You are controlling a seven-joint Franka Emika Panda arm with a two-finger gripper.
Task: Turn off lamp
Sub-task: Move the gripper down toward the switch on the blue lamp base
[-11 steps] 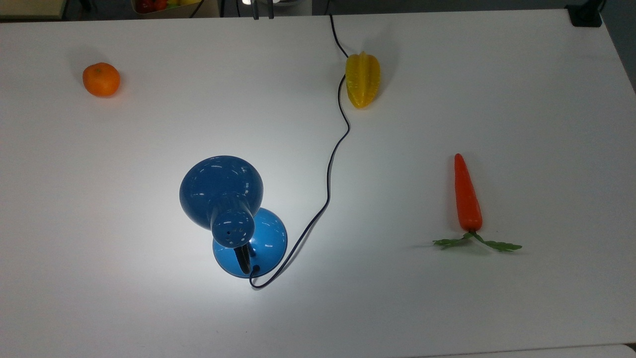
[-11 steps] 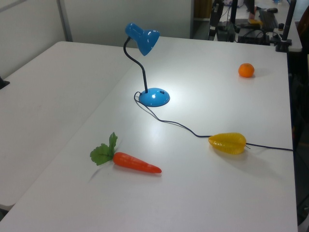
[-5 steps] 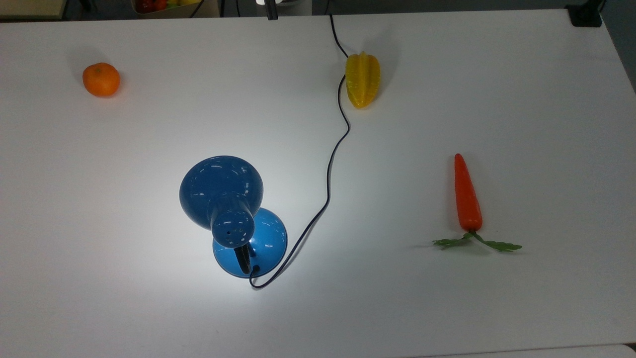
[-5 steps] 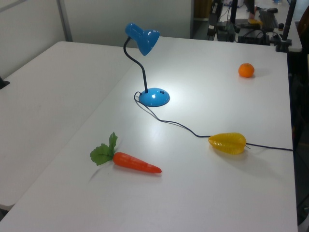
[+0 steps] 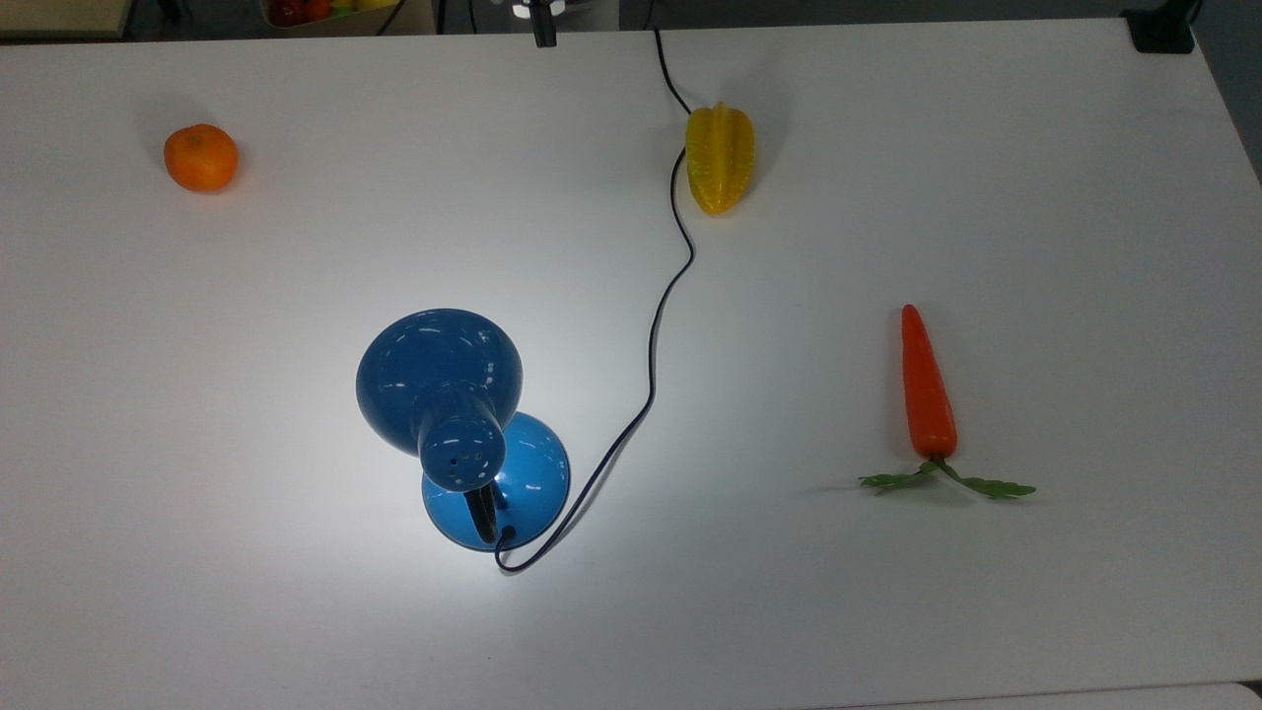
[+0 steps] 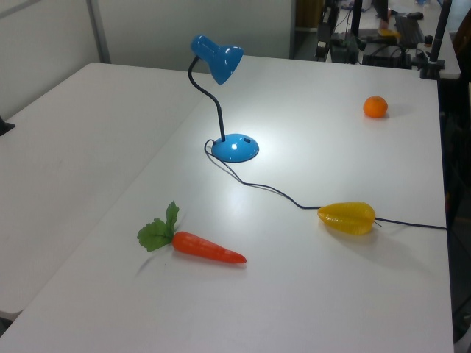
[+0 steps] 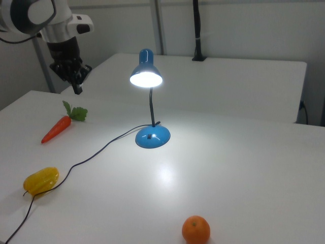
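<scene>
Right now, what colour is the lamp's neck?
Black; the lamp's thin curved neck shows best in the left view.

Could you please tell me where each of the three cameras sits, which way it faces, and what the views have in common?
Top view: overhead, looking straight down on the white table; the gripper pokes in at the top edge.
Left view: raised beyond the carrot, looking along the table towards the lamp and orange.
Right view: raised near the orange, facing the lit shade; the arm hangs at the right view's upper left.
Shared: all three see lamp, cord, carrot, orange and yellow fruit.
</scene>
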